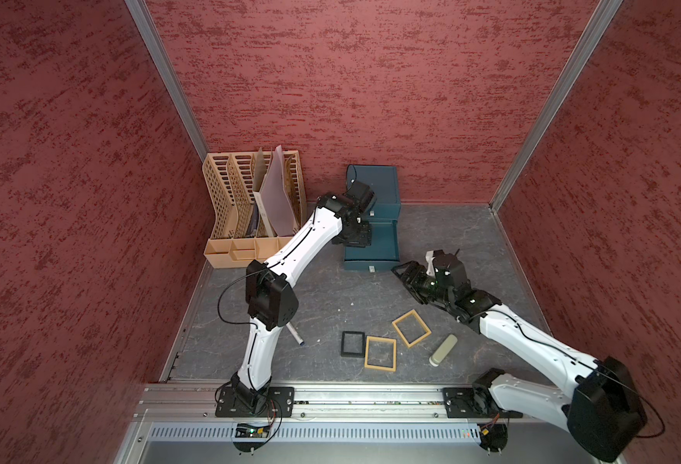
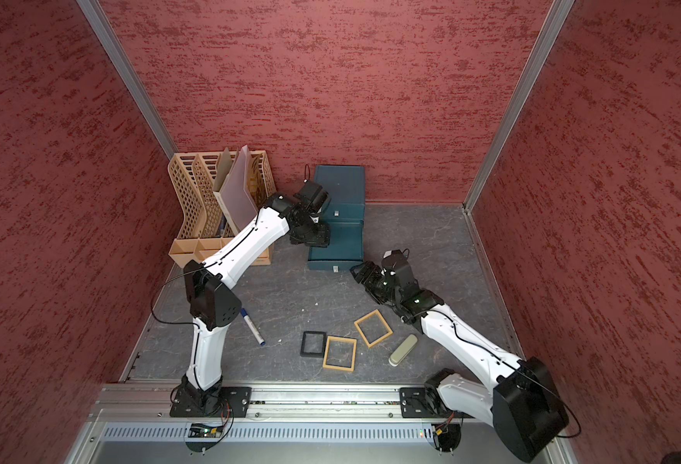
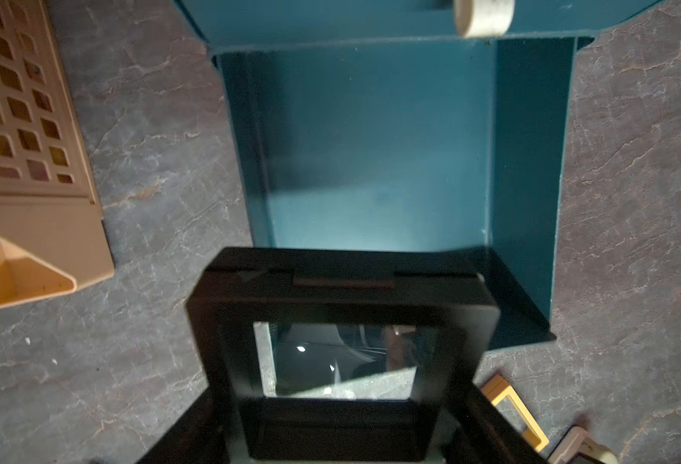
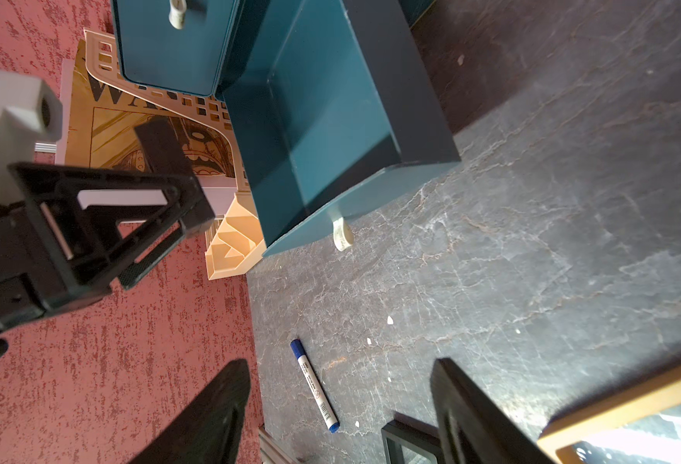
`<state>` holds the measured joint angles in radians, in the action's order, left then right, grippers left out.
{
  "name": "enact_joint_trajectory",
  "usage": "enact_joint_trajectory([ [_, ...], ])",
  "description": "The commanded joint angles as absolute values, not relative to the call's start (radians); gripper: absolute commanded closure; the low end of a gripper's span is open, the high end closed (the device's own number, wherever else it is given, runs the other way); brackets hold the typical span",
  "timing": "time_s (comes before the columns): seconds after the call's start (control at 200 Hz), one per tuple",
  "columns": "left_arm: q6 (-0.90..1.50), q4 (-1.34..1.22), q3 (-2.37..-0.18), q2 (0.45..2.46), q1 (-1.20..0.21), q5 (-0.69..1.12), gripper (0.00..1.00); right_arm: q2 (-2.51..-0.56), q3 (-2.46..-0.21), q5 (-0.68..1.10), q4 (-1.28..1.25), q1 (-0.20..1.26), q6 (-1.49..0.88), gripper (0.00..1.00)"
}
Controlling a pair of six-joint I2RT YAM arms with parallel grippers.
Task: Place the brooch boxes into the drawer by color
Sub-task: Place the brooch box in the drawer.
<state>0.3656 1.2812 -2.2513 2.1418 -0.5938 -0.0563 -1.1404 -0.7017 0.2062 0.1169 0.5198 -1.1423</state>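
The drawer (image 1: 373, 189) is a dark teal chest at the back wall, seen in both top views (image 2: 341, 189). Its lowest tray (image 3: 371, 160) is pulled out and bare inside. My left gripper (image 3: 339, 434) is shut on a black brooch box (image 3: 343, 305), held over the tray's left edge. On the table lie another black box (image 1: 352, 344) and two tan-yellow boxes (image 1: 380, 353) (image 1: 411, 328). My right gripper (image 4: 341, 369) hangs open and empty to the right of the tray's front (image 1: 401, 273).
A tan slotted file rack (image 1: 246, 209) with papers stands left of the chest. A blue-capped marker (image 1: 295, 335) lies by the left arm's elbow. A pale green cylinder (image 1: 444, 349) lies right of the tan boxes. Red walls close three sides.
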Motion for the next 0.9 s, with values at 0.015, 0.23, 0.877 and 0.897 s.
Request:
enact_joint_trajectory([
  [0.015,0.311,1.333,-2.337,2.188,-0.595,-0.018,0.33,-1.122,-0.709,0.207,0.117,0.513,-1.123,0.23],
  [0.23,0.393,1.347,-2.368,2.242,-0.598,-0.032,0.33,-1.121,-0.703,0.207,0.110,0.514,-1.127,0.23],
  [0.877,0.543,1.324,-2.362,2.338,-0.631,-0.157,0.33,-1.112,-0.689,0.204,0.113,0.513,-1.133,0.23],
  [0.897,0.547,1.325,-2.362,2.342,-0.632,-0.166,0.33,-1.112,-0.689,0.204,0.111,0.512,-1.132,0.23],
])
